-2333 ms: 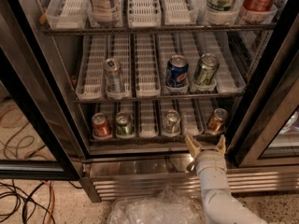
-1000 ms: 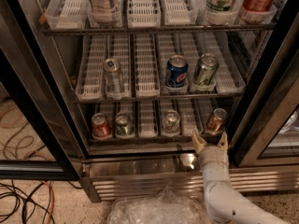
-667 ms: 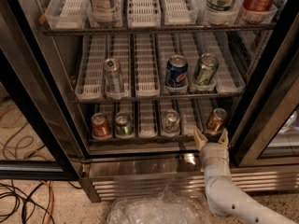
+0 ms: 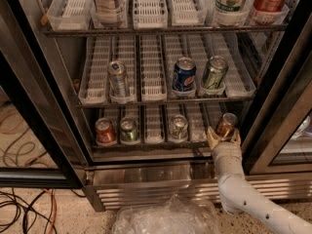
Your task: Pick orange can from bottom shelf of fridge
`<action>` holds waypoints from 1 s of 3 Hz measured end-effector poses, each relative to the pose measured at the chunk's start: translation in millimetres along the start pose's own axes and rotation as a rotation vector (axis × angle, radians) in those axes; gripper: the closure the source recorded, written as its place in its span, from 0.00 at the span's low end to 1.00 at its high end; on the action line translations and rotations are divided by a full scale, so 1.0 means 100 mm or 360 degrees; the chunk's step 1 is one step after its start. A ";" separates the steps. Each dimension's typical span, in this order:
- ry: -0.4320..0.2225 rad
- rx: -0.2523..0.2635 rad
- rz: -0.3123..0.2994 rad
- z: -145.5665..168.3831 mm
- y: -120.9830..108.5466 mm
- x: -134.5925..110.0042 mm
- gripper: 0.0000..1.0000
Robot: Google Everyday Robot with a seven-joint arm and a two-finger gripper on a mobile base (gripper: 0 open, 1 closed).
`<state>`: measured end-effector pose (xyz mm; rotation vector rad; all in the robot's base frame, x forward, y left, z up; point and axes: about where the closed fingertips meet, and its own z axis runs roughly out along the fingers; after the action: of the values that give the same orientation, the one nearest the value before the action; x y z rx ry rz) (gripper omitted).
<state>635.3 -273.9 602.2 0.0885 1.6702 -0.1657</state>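
Observation:
The orange can [image 4: 226, 124] stands upright at the right end of the bottom shelf [image 4: 146, 141] of the open fridge [image 4: 58, 106]. My gripper [image 4: 223, 136] on its white arm reaches up from the lower right to the shelf's front edge. It is open, with one pale finger on each side of the can's lower part. The can still stands on the shelf. A red can [image 4: 105, 130], a green can [image 4: 129, 129] and a silver can [image 4: 178, 126] stand further left on the same shelf.
The middle shelf holds a silver can [image 4: 117, 78], a blue can [image 4: 184, 73] and a green can [image 4: 213, 72]. Bottles stand on the upper shelf. The black door frame [image 4: 275, 101] is close on the right. A clear plastic bag [image 4: 165, 217] and cables [image 4: 19, 208] lie on the floor.
My gripper has moved slightly down and to the right, from in front of the shelf edge to the orange can, so that its fingers now flank the can. The cans have not moved.

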 end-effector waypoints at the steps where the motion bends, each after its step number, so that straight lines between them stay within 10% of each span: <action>1: 0.0004 0.0012 -0.0013 0.08 -0.05 0.01 0.34; 3: 0.0017 0.0048 -0.0068 0.31 -0.16 0.05 0.35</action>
<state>662.4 -294.7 595.2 0.0769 1.6811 -0.2232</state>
